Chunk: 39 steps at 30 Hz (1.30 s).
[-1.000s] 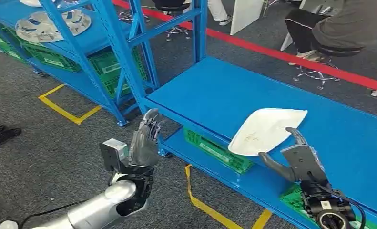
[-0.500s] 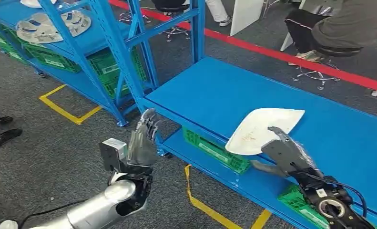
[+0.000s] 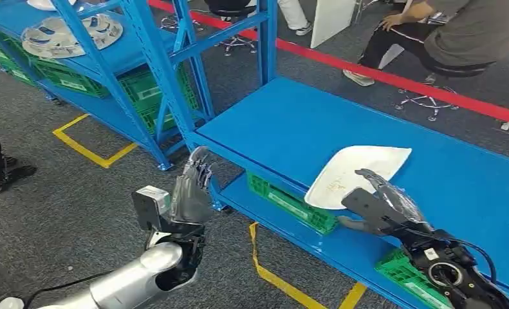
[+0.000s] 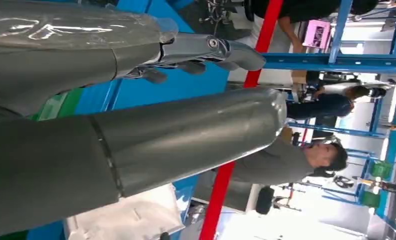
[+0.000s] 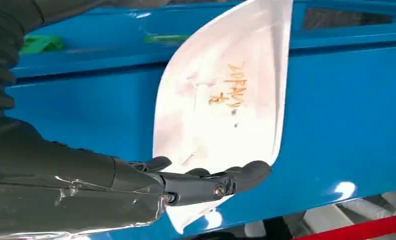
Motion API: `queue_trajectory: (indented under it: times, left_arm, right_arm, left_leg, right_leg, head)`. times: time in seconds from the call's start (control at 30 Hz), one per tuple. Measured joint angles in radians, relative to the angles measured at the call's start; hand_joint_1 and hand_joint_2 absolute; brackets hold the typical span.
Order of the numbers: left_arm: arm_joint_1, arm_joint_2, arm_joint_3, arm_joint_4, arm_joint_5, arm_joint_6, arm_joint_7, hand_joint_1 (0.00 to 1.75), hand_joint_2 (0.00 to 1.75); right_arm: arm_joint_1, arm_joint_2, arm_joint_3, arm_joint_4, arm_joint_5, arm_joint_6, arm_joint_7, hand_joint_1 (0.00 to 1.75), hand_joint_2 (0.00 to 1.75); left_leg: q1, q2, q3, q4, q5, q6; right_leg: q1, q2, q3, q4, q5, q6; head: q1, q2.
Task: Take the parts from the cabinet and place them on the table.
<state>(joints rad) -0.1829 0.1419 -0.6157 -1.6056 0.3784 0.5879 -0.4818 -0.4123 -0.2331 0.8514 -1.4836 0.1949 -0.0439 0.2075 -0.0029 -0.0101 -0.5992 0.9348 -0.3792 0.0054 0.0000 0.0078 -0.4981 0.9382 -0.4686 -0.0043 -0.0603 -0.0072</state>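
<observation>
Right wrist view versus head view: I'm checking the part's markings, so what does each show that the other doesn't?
In the right wrist view alone the orange handwriting on the white part shows up close, with fingers lying across the part's near end.

In the head view alone: the left hand raised off the table's corner, the green crates beneath the table, the blue cabinet holding a round silver part, and a seated person.

Both show the white part lying on the blue table with the right hand at it.

Grey carpet floor (image 3: 78, 199) marked with yellow tape (image 3: 91, 151), a red barrier band strung above it; green crates (image 3: 293, 205) under blue shelving (image 3: 155, 77).
</observation>
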Motion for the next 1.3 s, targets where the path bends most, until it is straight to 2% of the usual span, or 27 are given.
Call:
queue_trajectory:
  times: [0.33,0.43,1.3]
  left_arm:
    - [0.001,0.001,0.0,0.0,0.003,0.0,-0.011,0.0,0.0]
    - [0.002,0.001,0.0,0.0,0.003,0.0,-0.013,0.0,0.0]
    - [0.007,0.003,0.0,0.0,-0.001,0.002,-0.015,0.0,0.0]
  right_arm:
    - [-0.033,-0.006,0.019,0.019,0.047,0.042,-0.003,0.0,1.75]
    - [-0.042,-0.006,0.023,0.023,0.031,0.058,-0.022,0.0,1.75]
    - [-0.066,-0.006,0.066,0.024,0.04,0.071,-0.056,0.0,1.75]
  left_leg:
    - [0.0,0.0,0.0,0.0,0.0,0.0]
    - [0.0,0.0,0.0,0.0,0.0,0.0]
    - [0.0,0.0,0.0,0.0,0.0,0.0]
  right_leg:
    - [0.0,0.0,0.0,0.0,0.0,0.0]
    - [0.0,0.0,0.0,0.0,0.0,0.0]
    - [0.0,0.0,0.0,0.0,0.0,0.0]
  head:
    - [0.0,0.0]
    - [0.0,0.0]
    - [0.0,0.0]
